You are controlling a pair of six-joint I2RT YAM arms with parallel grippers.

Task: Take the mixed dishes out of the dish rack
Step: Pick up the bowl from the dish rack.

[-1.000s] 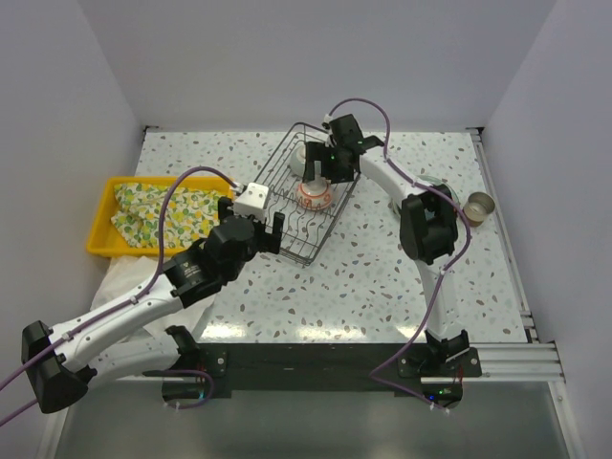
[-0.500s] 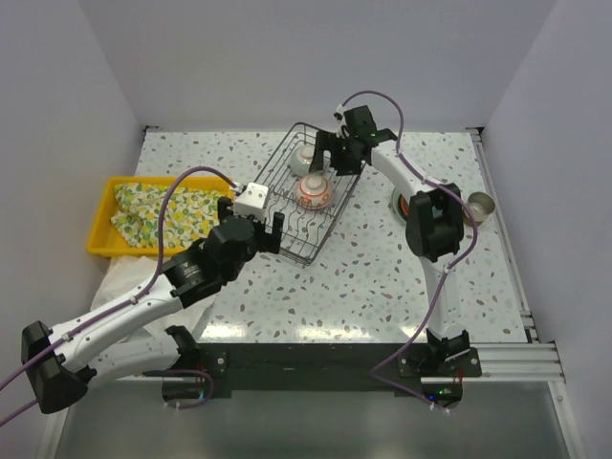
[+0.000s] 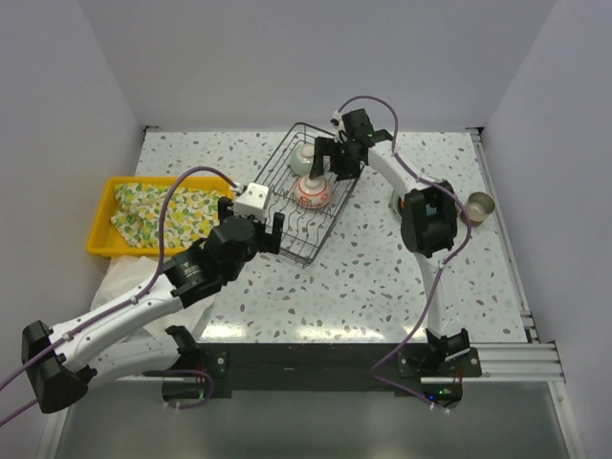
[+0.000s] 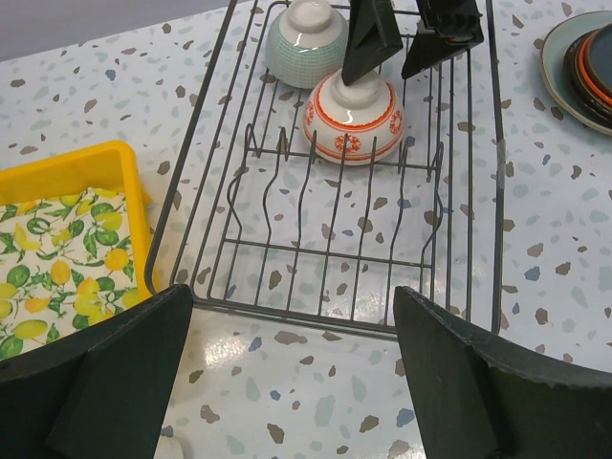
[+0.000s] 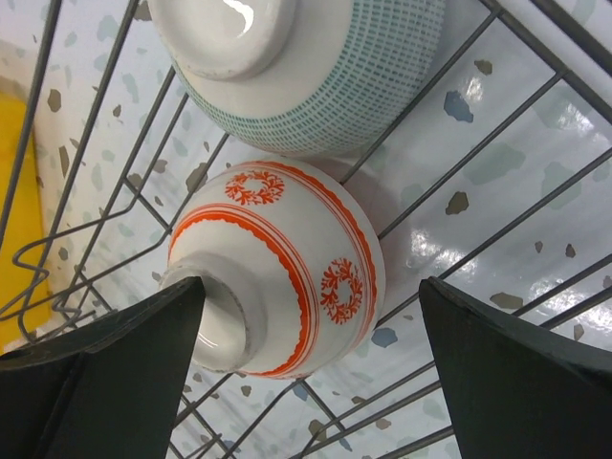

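black wire dish rack (image 4: 483, 191) holds a red-patterned white ceramic bowl (image 4: 352, 117); right gripper (image 5: 311, 287) spread above it, left gripper (image 4: 292, 296) also spread.

No lettering, label, brand name or number can be read in any view. The only markings are ornament: orange-red bands and wreath motifs on the white bowl (image 5: 287, 277) in the dish rack (image 4: 335, 239), a fine grid pattern on the celadon bowl (image 5: 363, 86) touching it, and a lemon print on the cloth (image 4: 67, 258) in the yellow tray (image 4: 96, 163) at the left edge of the table (image 3: 382, 277).
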